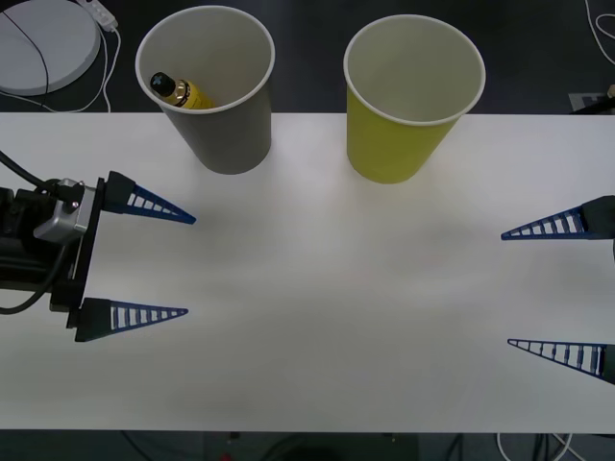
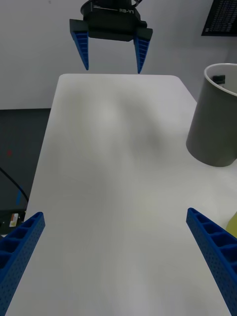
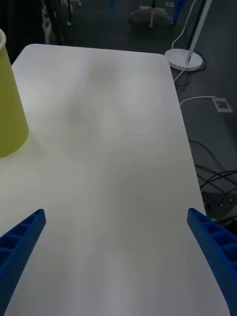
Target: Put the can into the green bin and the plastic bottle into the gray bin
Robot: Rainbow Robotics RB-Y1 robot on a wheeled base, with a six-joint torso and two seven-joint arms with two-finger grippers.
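At upper left of the front view, on the far strip of the white bench [image 1: 317,317], stands the gray bin [image 1: 213,86], upright, with the plastic bottle [image 1: 181,91] lying tilted inside against its wall, black cap toward the frame's left; judged from that, bottle step done. Just right of it, apart and not touching, stands the green bin [image 1: 411,96], upright too, pale inside showing bare as far as can be seen; no can to be found on the bench. Both mouths face up and sit near the far edge, likely to leave the near bench free for reaching and dropping from above. At left edge of the frame, left tool [image 1: 187,265] hovers well above the bench, fingers spread wide, holding nothing, pointing toward frame centre. At right edge, right tool [image 1: 506,288] likewise spread and empty, facing the other across bare bench, well apart from both bins. Seemingly parked, clear of both rims.
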